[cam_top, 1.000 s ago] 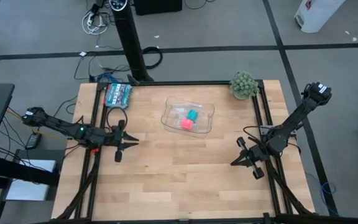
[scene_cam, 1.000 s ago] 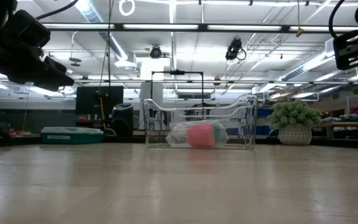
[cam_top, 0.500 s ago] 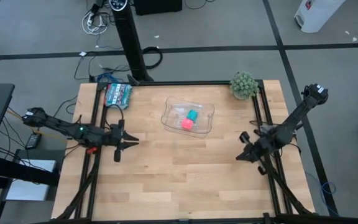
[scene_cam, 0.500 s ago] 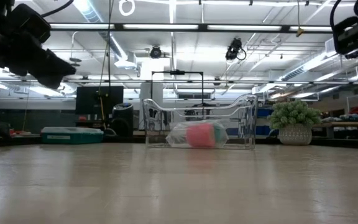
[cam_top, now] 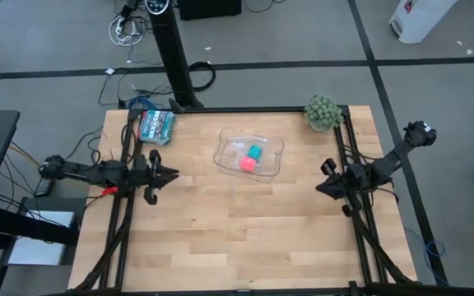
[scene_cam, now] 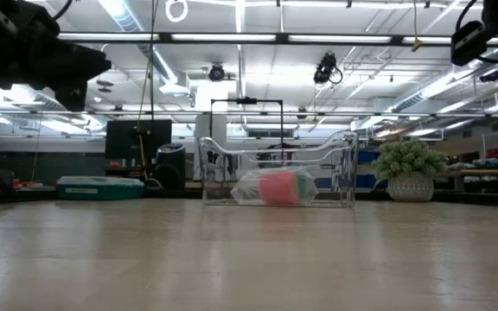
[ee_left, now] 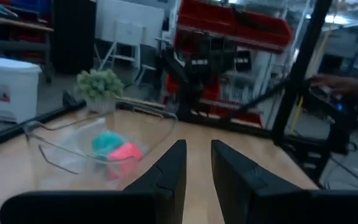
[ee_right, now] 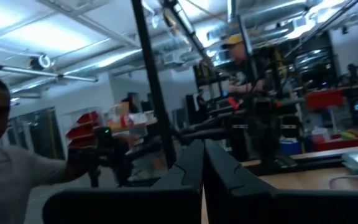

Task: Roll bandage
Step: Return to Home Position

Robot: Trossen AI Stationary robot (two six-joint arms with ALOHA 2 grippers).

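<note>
- Sitting in the clear bin [cam_top: 220,150] toward the back of the tabletop [cam_top: 220,230], the bandage [cam_top: 255,152] is a small teal roll, right beside the pink block [cam_top: 247,164].
- From table height, the roll peeks out just behind the block, both of them inside the bin's walls.
- Left hand [cam_top: 174,174] hovers at the tabletop's left edge, aimed toward the bin and well apart from it. Its fingers [ee_left: 173,171] show a narrow gap, and they're holding nothing.
- Right hand [cam_top: 320,187] hangs at the right edge, also well away from the bin. Its fingers [ee_right: 188,168] are pressed all but together, with nothing between them.
- Plant [cam_top: 322,111] is at the back right corner and the packet [cam_top: 156,125] at the back left, both clear of the arms.
</note>
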